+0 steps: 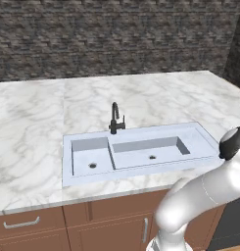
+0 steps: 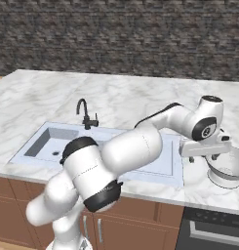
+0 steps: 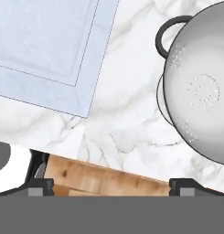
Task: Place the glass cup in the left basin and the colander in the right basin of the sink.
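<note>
While the colander (image 3: 200, 91) fills the hand view beside the sink (image 3: 54, 55), the hand (image 3: 111, 185) is spread apart.

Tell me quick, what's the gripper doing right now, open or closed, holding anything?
Gripper: open and empty, fingertips wide apart, hovering over the marble counter beside the pale grey metallic colander, not touching it.
</note>
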Robot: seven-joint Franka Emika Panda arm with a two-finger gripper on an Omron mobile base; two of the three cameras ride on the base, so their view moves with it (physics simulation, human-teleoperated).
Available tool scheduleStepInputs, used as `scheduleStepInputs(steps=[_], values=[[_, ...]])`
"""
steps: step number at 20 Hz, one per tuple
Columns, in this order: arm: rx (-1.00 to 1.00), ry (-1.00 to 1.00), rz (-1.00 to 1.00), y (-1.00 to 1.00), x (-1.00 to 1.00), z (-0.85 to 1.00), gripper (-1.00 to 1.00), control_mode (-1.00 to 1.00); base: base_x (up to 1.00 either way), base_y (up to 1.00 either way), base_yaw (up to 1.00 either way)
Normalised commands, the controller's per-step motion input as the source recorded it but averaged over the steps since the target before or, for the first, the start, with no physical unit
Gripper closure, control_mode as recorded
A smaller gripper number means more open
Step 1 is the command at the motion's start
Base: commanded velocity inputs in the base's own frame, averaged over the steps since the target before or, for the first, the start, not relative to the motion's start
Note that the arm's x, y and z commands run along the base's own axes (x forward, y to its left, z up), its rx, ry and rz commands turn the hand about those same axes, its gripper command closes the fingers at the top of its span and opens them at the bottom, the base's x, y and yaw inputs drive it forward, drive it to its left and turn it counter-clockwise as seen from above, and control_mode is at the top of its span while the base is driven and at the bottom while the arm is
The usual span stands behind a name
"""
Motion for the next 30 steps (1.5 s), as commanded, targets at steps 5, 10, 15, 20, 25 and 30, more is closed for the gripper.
scheduleStepInputs(steps=[5,10,15,20,25,30], values=[[0.02,0.0,0.01,-0.15,0.15,-0.16,-1.0,-1.0,0.0,0.0,0.0],[0.02,0.0,0.02,-0.17,0.13,-0.15,-1.0,-1.0,0.0,0.0,0.0],[0.01,0.0,0.02,-0.11,0.06,-0.17,-1.0,-1.0,0.0,0.0,0.0],[0.0,0.0,0.02,-0.08,0.1,-0.26,-1.0,-1.0,0.0,0.0,0.0],[0.0,0.0,0.02,-0.06,0.12,-0.28,-1.0,-1.0,0.0,0.0,0.0],[0.0,0.0,0.02,-0.08,0.13,-0.23,-1.0,-1.0,0.0,0.0,0.0]])
